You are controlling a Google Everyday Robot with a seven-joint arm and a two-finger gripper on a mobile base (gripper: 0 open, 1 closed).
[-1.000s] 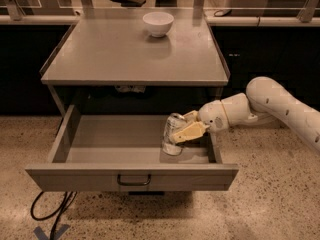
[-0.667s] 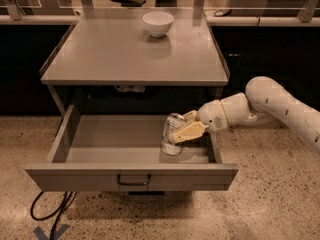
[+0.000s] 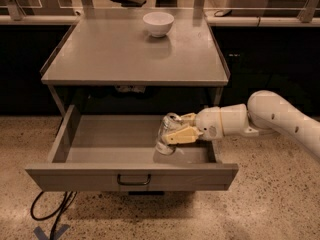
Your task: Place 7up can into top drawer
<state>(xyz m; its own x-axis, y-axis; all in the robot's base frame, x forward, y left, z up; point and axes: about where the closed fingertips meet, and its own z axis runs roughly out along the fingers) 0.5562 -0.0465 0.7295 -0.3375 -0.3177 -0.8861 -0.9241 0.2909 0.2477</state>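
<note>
The top drawer [image 3: 100, 140] is pulled open below the grey tabletop, its flat front panel carrying a small dark handle [image 3: 133, 179]. The 7up can [image 3: 165, 133], silvery with a silver top, stands slightly tilted inside the drawer at its right side, its base near the drawer floor. My gripper [image 3: 176, 129] reaches in from the right on a white arm, its yellowish fingers [image 3: 182, 135] closed around the can's side.
A white bowl [image 3: 158, 23] stands at the back of the grey tabletop [image 3: 110, 59]. Dark cables [image 3: 50, 211] lie on the speckled floor at the front left. The drawer's right wall [image 3: 214, 149] is close beside my wrist.
</note>
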